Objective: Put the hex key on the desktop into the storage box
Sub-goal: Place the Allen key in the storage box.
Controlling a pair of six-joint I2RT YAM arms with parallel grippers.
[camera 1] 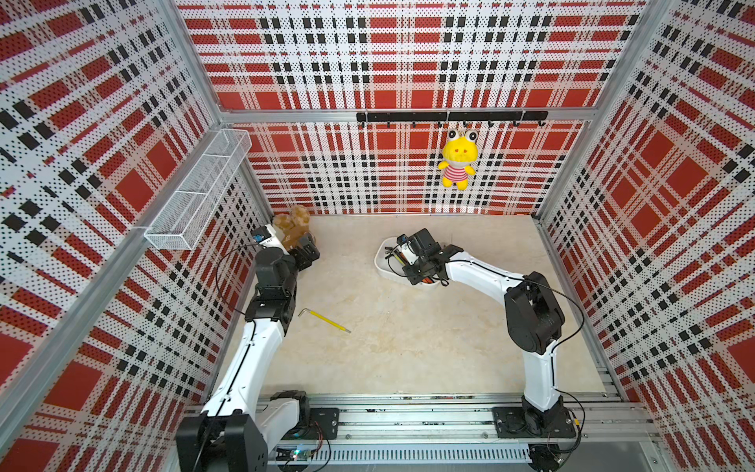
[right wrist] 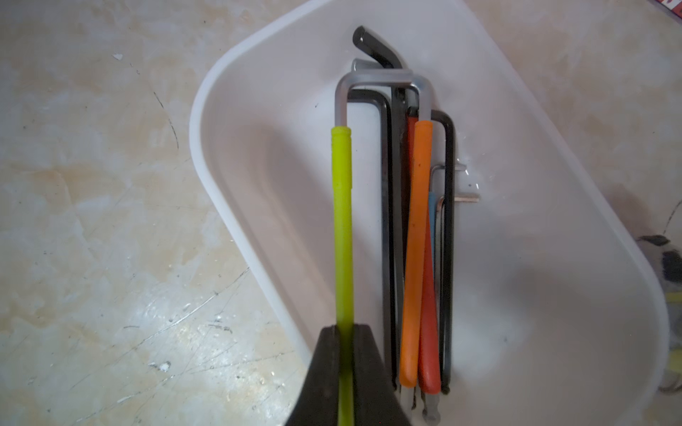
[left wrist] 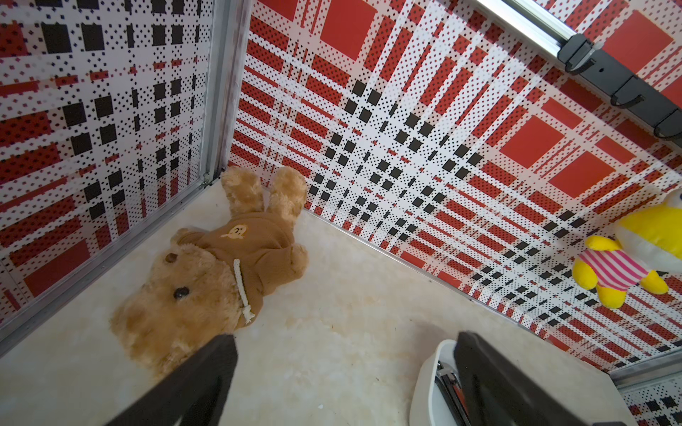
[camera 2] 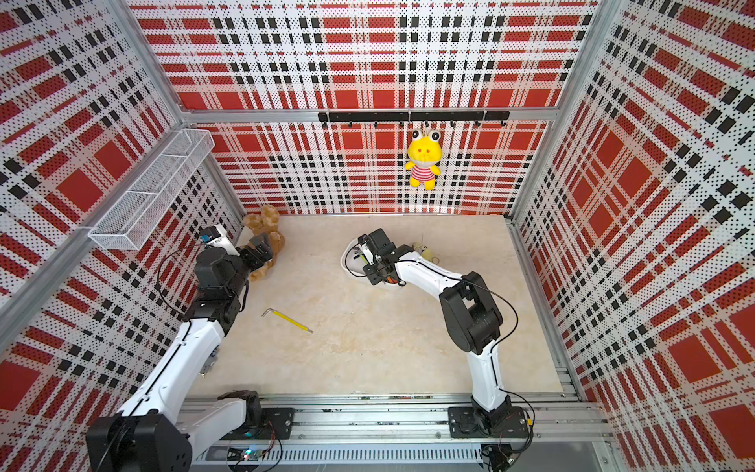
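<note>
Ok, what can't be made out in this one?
Both top views: the storage box, interior hidden by the right arm.
Right wrist view: the lime hex key, its tail covered by the right fingers.
Left wrist view: left fingers, cut off by the edge.
A top view: small pale object beside the box, too small to identify.

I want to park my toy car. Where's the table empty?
Bare: the desktop patch between the yellow hex key and the right arm. Crowded: around the teddy bear and the storage box, under the right gripper holding a green hex key.
</note>
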